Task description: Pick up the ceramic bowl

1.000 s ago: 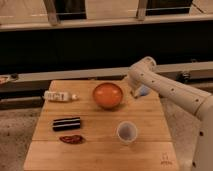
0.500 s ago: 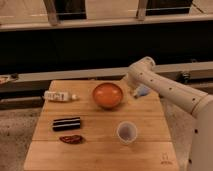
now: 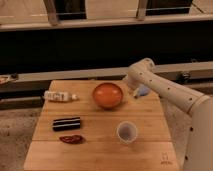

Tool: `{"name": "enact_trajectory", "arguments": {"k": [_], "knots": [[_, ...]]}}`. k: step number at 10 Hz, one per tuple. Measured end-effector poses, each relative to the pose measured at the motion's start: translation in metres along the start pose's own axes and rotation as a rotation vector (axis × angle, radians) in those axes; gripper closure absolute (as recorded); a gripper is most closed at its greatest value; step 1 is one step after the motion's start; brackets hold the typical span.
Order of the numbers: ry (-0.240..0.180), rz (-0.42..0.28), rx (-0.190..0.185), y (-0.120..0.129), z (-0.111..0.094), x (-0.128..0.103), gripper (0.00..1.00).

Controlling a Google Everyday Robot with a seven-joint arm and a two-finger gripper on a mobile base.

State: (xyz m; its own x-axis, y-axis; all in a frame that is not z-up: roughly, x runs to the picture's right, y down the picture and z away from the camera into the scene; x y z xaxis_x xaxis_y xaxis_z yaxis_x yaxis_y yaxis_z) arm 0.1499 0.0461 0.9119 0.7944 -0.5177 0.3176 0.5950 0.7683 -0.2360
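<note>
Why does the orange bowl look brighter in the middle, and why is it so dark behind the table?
Camera view: light, seemingly from above, catches the ceramic bowl inside; the wooden table is lit too, while the strip behind it is dark; the claw is by the bowl's right rim.

Dim, warm light — gripper [image 3: 130,90] beside bowl [image 3: 107,95]

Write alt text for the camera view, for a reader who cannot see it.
A white robot arm reaches in from the right, its gripper beside the right rim of an orange-red ceramic bowl on a wooden table. Also there: a white cup, a white bottle lying down, a dark bar and a small red item.
</note>
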Motion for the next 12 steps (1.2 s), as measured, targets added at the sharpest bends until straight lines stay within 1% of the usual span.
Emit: {"name": "enact_trajectory", "arguments": {"k": [3, 4, 6, 8, 9, 10, 12], "knots": [[-0.011, -0.005, -0.008, 0.001, 0.007, -0.001, 0.20], [-0.021, -0.006, -0.014, 0.003, 0.016, -0.004, 0.20], [-0.033, -0.008, -0.020, 0.004, 0.026, -0.007, 0.20], [-0.037, -0.008, -0.026, 0.003, 0.031, -0.009, 0.20], [-0.041, -0.005, -0.029, 0.003, 0.036, -0.012, 0.20], [-0.045, -0.002, -0.034, 0.003, 0.045, -0.016, 0.20], [-0.048, 0.000, -0.034, 0.000, 0.052, -0.020, 0.20]]}}
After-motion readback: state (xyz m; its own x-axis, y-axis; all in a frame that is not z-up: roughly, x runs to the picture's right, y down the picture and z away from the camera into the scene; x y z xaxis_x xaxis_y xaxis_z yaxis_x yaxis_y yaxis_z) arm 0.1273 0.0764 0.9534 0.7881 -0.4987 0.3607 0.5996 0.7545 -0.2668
